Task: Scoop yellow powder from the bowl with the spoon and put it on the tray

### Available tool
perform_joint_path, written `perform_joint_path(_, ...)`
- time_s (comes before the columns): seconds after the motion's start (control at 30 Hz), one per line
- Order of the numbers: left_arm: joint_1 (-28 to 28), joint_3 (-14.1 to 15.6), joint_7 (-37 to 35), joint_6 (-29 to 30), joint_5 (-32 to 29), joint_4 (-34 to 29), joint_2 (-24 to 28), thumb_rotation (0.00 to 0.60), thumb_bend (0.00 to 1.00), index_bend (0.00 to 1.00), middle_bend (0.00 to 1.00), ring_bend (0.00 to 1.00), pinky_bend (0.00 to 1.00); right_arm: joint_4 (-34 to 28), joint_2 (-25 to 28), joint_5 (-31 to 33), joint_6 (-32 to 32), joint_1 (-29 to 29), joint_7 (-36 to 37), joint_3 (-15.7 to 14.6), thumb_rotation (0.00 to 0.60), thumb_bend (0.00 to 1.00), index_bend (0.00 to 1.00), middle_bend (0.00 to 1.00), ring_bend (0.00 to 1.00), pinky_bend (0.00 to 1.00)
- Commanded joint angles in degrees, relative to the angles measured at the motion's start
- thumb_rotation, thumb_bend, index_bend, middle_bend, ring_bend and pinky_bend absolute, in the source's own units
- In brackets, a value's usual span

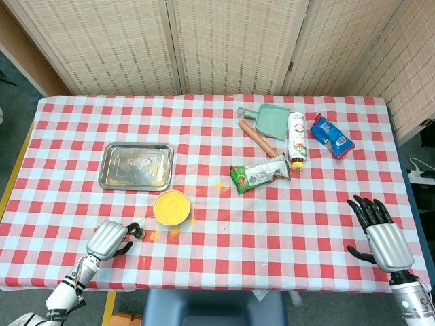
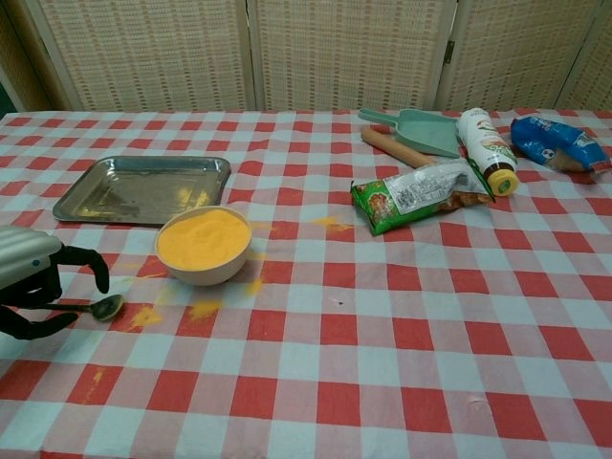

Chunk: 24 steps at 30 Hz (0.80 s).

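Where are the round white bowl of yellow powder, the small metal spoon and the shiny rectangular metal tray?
Round white bowl of yellow powder [image 2: 204, 273], chest view, front wall.
Small metal spoon [image 2: 107, 306], chest view, its scoop end.
Shiny rectangular metal tray [image 1: 104, 170], head view, left rim.

Tray [image 1: 136, 166] shiny metal – tablecloth [image 2: 382, 335] matt checked cloth – dustpan [image 1: 270, 119] smooth plastic.

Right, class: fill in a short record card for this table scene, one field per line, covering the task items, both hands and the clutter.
bowl: white, full of yellow powder, just in front of the tray
tray: metal, nearly bare, traces of powder
spoon: lying on the cloth, left of the bowl
left hand: over the spoon handle, fingers curled around it; a firm hold cannot be confirmed
right hand: open, resting near the table's right edge
spills: yellow powder on the cloth
clutter: green dustpan, bottle, green snack packet, blue packet
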Motion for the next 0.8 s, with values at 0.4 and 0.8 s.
perform_joint_path(0.4, -0.72, -0.27, -0.33, 0.36, -1.48, 7.52, -4.98, 0.600, 0.41, 0.45, 1.00, 1.00, 1.00, -0.14, 0.35, -0.14, 0.62, -0.22, 0.55, -0.07, 0.600, 0.08, 0.00, 0.00, 0.00, 0.00)
perform_joint_path(0.8, -1.11, -0.06, -1.45, -0.27, -2.64, 9.67, -6.15, 0.600, 0.41, 0.49, 1.00, 1.00, 1.00, -0.11, 0.26, 0.24, 0.29, -0.14, 0.22, -0.03, 0.600, 0.08, 0.00, 0.00, 0.00, 0.00)
